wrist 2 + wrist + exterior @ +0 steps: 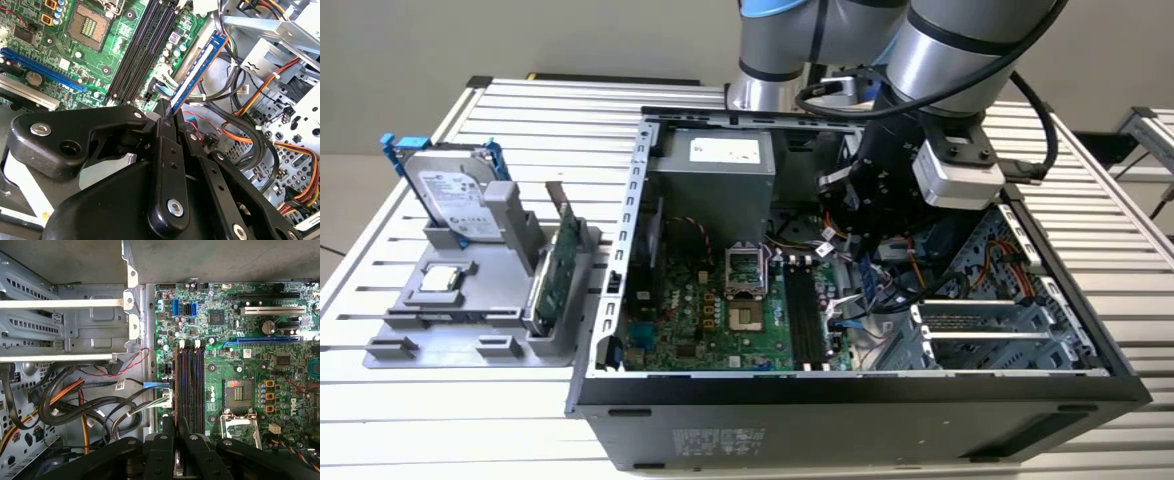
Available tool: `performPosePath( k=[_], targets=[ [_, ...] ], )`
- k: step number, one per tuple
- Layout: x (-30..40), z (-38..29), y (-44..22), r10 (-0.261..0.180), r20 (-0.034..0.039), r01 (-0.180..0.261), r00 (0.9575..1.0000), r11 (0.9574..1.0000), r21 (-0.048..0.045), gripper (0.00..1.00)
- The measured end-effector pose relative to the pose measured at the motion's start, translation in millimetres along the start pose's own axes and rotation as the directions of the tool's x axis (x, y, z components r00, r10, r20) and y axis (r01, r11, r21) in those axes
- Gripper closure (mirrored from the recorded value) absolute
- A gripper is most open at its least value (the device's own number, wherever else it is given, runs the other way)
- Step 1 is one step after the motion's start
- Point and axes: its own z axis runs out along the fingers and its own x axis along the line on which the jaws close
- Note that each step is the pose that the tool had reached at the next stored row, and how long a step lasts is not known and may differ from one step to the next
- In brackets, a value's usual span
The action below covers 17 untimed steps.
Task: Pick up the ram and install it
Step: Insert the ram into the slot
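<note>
While the arm reaches down into the open computer case [854, 390], the black pincer [167, 117] is clamped on one end of the ram [200, 67], a slim blue stick seen nearly edge-on in the second wrist view, extending away from the fingertips [165, 125] at a slant above the motherboard [100, 55]. In the first wrist view the ram [175, 390] appears as a thin edge rising from between the pincer [176, 427] fingers, lying just beside and parallel to the black memory slots [192, 380]; whether it touches a slot cannot be told. Beyond the slots in the same view sit the open processor socket [239, 392] and a blue expansion slot [260, 342], with bundled orange, black and grey cables [65, 405] on the other side of the ram and the metal drive bays [65, 325] above them. In the exterior view the pincer [867, 225] hangs inside the case over the motherboard [720, 320], near the long black memory slots [803, 310]. Well apart from the case, toward the exterior view's left, a grey holder [454, 310] rests on the slatted counter [400, 420], carrying an upright silver hard drive [454, 195] in a blue bracket and a green circuit card [550, 275] standing on edge.
</note>
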Motion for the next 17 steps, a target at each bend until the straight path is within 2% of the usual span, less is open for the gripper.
performPosePath(
  k=[5, 17],
  targets=[
    [0.1, 1.7, 0.0, 0.000, -0.0001, 0.000, 1.0000, 1.0000, 0.0000, 1.00],
    [-0.2, 12.8, -0.3, 0.000, -0.0008, 0.000, 1.0000, 1.0000, 0.0000, 1.00]
  ],
)
